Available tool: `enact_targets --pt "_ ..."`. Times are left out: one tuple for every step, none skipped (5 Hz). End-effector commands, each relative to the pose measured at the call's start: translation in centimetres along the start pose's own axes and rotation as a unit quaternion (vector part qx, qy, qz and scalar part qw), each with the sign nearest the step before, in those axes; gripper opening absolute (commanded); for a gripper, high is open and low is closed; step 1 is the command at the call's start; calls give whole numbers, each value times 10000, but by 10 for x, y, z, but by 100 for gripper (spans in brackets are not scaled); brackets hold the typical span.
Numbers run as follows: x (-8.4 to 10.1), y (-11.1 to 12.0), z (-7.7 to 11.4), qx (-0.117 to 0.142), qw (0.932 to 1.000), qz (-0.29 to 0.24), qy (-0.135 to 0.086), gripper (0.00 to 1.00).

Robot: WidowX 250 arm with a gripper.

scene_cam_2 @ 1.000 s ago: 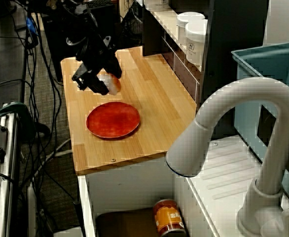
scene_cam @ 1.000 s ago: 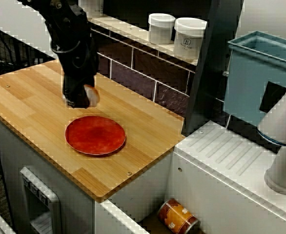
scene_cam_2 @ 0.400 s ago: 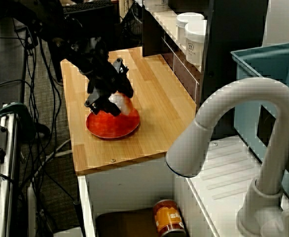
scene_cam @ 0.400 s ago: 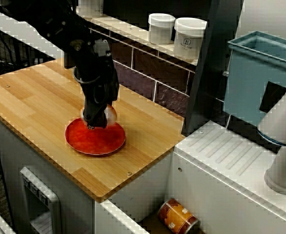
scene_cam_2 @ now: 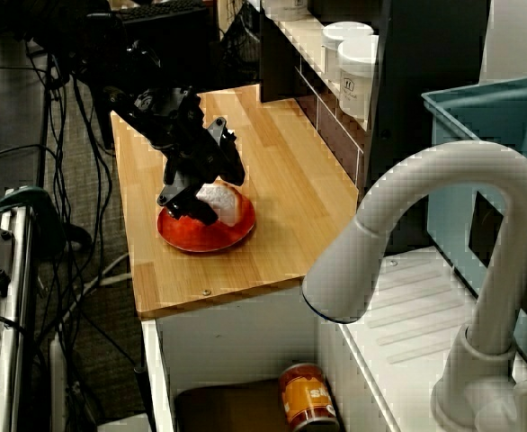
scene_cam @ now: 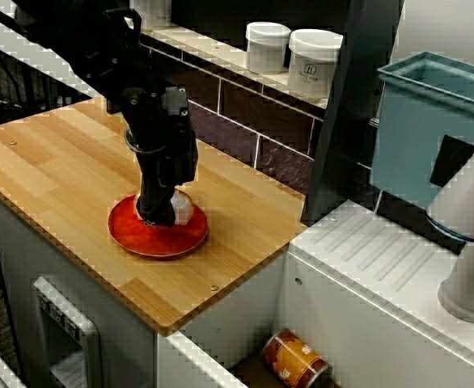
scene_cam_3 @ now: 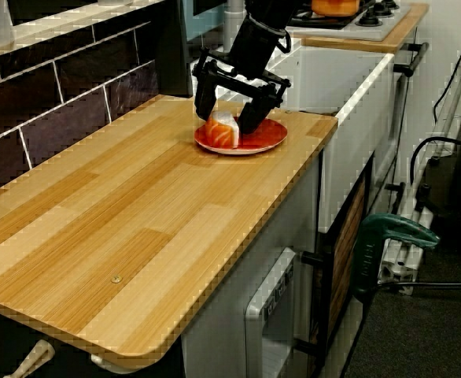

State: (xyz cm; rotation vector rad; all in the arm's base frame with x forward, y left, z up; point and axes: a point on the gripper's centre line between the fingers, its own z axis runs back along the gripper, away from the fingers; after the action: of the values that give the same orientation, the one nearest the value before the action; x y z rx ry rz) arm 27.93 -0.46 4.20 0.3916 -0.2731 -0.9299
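Swung in from over the bare table a second ago, now down low at the plate, upper middle in the view along the table. Has landed the sushi on the plate's left half. Holds the fingers spread either side of it, apparently not squeezing. Looks like carry over, release made.

An orange-and-white sushi piece rests on a round red plate, upper middle of the side view.
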Motion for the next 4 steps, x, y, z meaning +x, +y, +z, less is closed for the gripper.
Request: enact_targets --pt "-9 18 19 -96 9997 138 -186 100" --pt "-10 22 29 -218 9992 193 -259 100" --pt "-9 23 41 -302 9987 184 -367 100" --pt "-8 19 48 -371 9983 121 -430 100"
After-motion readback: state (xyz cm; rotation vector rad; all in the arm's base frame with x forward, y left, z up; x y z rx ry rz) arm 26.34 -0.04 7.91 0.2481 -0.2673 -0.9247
